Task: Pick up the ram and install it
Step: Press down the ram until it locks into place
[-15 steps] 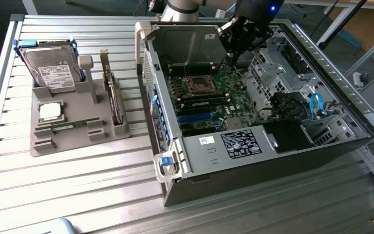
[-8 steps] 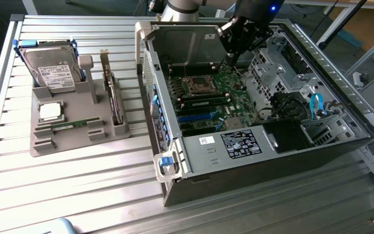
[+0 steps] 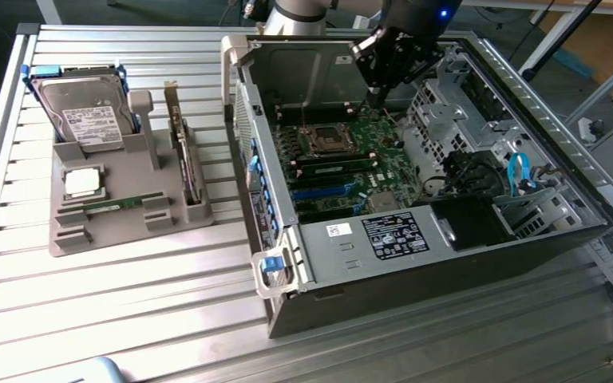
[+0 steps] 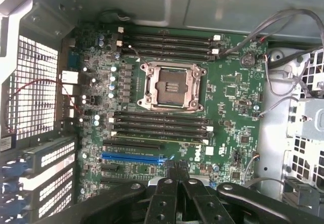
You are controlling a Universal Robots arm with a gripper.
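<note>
The ram (image 3: 115, 205), a thin green stick, lies flat in a slot of the grey holder (image 3: 125, 235) on the exterior view's left. My gripper (image 3: 375, 101) hangs inside the open computer case (image 3: 434, 239), far from the ram, over the far side of the motherboard (image 3: 376, 132). In the wrist view the gripper (image 4: 177, 169) is shut, fingertips together with nothing visible between them, above the blue slot (image 4: 132, 158). Dark memory slots (image 4: 161, 126) run beside the empty processor socket (image 4: 173, 85).
The holder also carries a hard drive (image 3: 86, 112), a square silver processor chip (image 3: 83, 182) and an upright dark expansion card (image 3: 185, 152). Case walls, a drive cage (image 3: 445, 104) and loose cables (image 4: 283, 82) crowd the gripper. The slatted metal table (image 3: 125, 319) surrounds both.
</note>
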